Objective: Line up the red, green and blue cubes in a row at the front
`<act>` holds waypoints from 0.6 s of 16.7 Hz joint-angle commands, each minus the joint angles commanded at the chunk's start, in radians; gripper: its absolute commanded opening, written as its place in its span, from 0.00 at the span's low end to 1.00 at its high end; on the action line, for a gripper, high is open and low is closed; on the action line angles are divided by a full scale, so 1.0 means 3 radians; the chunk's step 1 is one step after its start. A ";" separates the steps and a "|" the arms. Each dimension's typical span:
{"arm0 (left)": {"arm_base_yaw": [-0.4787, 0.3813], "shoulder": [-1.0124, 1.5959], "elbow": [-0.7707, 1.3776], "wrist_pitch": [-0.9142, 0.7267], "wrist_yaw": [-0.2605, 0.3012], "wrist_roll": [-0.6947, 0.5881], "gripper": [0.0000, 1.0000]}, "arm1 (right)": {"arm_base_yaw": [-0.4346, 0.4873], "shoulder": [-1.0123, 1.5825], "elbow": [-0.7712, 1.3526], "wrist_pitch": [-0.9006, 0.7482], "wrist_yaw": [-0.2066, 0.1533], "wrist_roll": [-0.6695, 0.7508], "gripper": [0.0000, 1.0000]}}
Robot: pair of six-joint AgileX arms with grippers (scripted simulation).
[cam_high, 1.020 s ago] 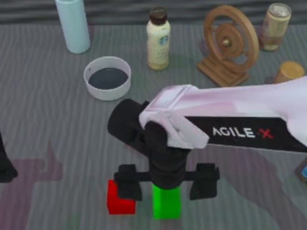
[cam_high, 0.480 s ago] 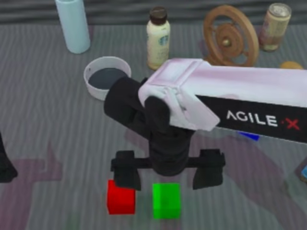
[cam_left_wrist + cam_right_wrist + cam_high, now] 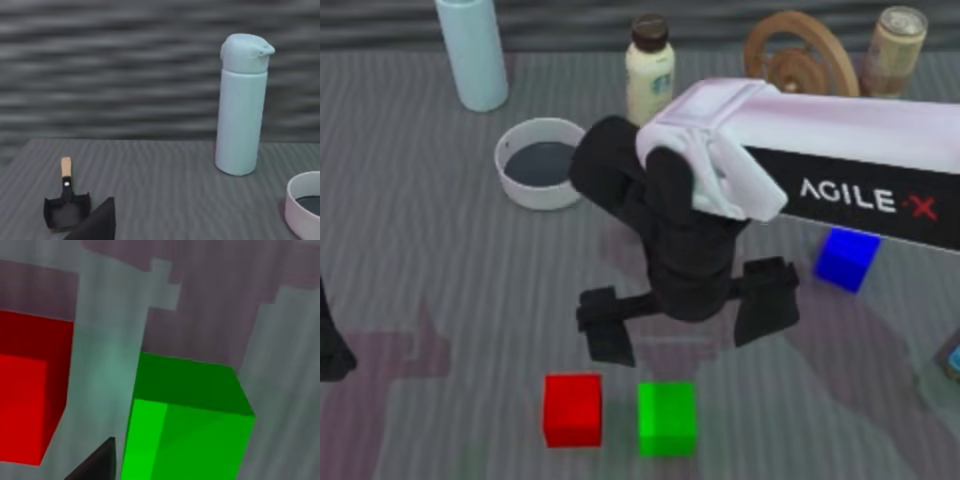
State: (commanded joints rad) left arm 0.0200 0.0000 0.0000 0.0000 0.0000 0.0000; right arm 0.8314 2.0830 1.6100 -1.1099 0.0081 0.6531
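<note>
The red cube (image 3: 572,410) and the green cube (image 3: 667,418) sit side by side at the table's front, a small gap between them. The blue cube (image 3: 848,258) lies farther back on the right, partly under my right arm. My right gripper (image 3: 688,320) hangs open above and behind the two front cubes, holding nothing. In the right wrist view the green cube (image 3: 187,420) and red cube (image 3: 30,395) fill the picture, with one dark fingertip (image 3: 97,465) between them. My left gripper (image 3: 330,345) is parked at the left edge, and one fingertip (image 3: 95,225) shows in its wrist view.
A white bowl (image 3: 510,178) stands behind the cubes. Along the back are a pale blue bottle (image 3: 472,50), a cream bottle (image 3: 650,78), a wooden wheel (image 3: 798,55) and a jar (image 3: 895,50). A small black scoop (image 3: 66,207) lies in the left wrist view.
My right gripper has let go of the green cube, risen and drawn back from the front. The blue cube has come into sight under the arm.
</note>
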 joint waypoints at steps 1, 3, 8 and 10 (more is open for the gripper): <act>0.0000 0.0000 0.0000 0.0000 0.0000 0.0000 1.00 | -0.0096 0.0037 0.0040 -0.0014 -0.0001 -0.0246 1.00; 0.0000 0.0000 0.0000 0.0000 0.0000 0.0000 1.00 | -0.0311 0.0113 0.0111 -0.0043 -0.0004 -0.0808 1.00; 0.0000 0.0000 0.0000 0.0000 0.0000 0.0000 1.00 | -0.0923 0.0301 0.0250 -0.0125 -0.0011 -0.2509 1.00; 0.0000 0.0000 0.0000 0.0000 0.0000 0.0000 1.00 | -0.1166 0.0354 0.0305 -0.0142 -0.0011 -0.3190 1.00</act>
State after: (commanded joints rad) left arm 0.0200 0.0000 0.0000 0.0000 0.0000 0.0000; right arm 0.4817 2.1892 1.7014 -1.1524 0.0048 -0.3039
